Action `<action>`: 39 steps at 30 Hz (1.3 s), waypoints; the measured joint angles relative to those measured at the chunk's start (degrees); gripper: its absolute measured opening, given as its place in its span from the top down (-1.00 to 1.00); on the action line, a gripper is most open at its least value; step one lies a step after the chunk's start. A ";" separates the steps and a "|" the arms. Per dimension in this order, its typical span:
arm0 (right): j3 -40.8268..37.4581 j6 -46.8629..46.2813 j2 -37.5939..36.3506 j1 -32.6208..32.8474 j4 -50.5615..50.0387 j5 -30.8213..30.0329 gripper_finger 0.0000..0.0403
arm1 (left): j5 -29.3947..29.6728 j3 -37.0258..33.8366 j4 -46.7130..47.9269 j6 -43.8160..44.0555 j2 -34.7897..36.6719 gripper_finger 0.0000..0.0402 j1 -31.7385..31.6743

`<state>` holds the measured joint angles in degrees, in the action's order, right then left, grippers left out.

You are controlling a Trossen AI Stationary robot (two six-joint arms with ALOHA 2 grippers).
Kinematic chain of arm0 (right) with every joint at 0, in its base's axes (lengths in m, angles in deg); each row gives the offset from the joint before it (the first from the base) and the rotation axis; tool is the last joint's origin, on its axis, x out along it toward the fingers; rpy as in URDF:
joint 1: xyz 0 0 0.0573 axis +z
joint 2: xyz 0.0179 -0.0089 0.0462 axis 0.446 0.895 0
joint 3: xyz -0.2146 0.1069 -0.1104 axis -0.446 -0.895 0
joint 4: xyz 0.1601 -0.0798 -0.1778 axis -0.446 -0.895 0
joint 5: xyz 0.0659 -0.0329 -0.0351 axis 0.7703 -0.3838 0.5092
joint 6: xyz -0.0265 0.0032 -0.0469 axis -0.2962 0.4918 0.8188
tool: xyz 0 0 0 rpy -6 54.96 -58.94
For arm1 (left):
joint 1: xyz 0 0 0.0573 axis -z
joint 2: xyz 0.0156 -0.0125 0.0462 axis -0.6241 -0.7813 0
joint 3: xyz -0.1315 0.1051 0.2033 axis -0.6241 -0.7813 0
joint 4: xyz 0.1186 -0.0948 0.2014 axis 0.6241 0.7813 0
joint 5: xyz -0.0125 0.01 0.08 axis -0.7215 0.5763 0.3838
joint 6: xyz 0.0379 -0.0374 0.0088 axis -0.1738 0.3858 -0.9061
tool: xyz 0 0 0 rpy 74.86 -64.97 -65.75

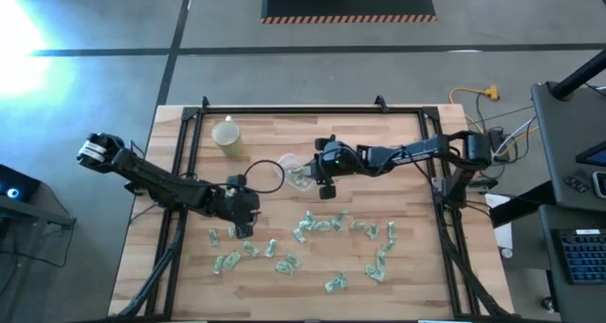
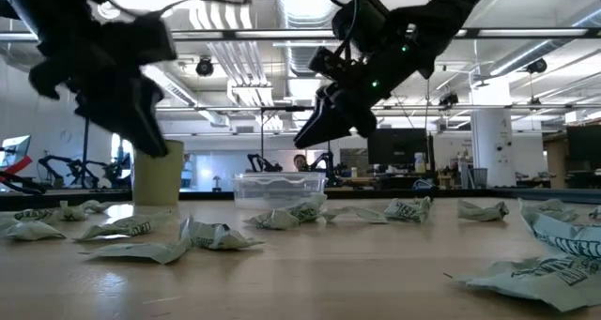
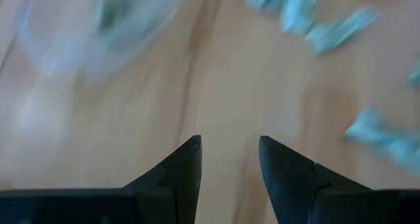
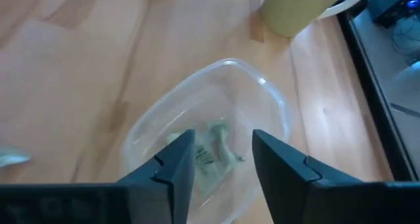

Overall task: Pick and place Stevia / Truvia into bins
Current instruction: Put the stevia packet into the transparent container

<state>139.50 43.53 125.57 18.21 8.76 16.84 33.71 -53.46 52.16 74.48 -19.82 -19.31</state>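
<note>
Many green-and-white Stevia sachets [image 1: 322, 225] lie scattered flat on the wooden table's near half. The clear tub [image 4: 262, 86] stands near the table's middle with a few sachets [image 4: 216, 155] inside it. My right gripper [image 4: 223, 135] hangs open just above the tub [image 1: 287, 169], fingers slanting down, nothing between them. My left gripper [image 3: 230, 142] is open over bare wood left of the tub, close to the left-hand sachets [image 1: 227, 259], and holds nothing. In the low view my right gripper [image 2: 310, 132] is above the tub [image 2: 279, 187].
A pale yellow cup [image 1: 227, 135] stands at the far left, beyond the tub. A black frame [image 1: 284, 110] runs along the table's edges. Bare wood lies between the tub and the sachets on the near side.
</note>
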 joint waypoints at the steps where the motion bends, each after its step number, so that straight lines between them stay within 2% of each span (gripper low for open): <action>1: -0.24 -0.16 -0.81 0.30 -1.57 0.12 0.27 | 0.54 -0.01 2.90 2.08 0.00 0.32 -0.02; 6: -1.32 -1.28 -4.76 1.75 -5.89 0.31 0.24 | 1.87 0.00 12.70 10.59 0.04 0.32 -0.07; 15: -3.48 -2.55 -9.85 4.52 -7.85 2.83 0.30 | 6.25 -0.78 23.97 15.50 0.04 0.32 -0.07; 23: -3.76 -2.69 -11.08 7.87 -8.54 3.33 0.35 | 7.42 -6.25 23.21 15.69 0.93 0.32 -0.22; 31: -3.76 -2.71 -11.43 9.45 -8.62 3.31 0.34 | 7.52 -8.32 20.23 15.61 3.19 0.32 -0.22; 39: -3.76 -2.98 -11.44 9.95 -8.64 4.76 0.36 | 7.95 -10.52 14.97 10.04 3.67 0.32 -0.90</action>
<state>135.74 40.56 114.13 28.16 0.12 21.59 41.66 -63.97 67.13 84.52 -16.15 -20.20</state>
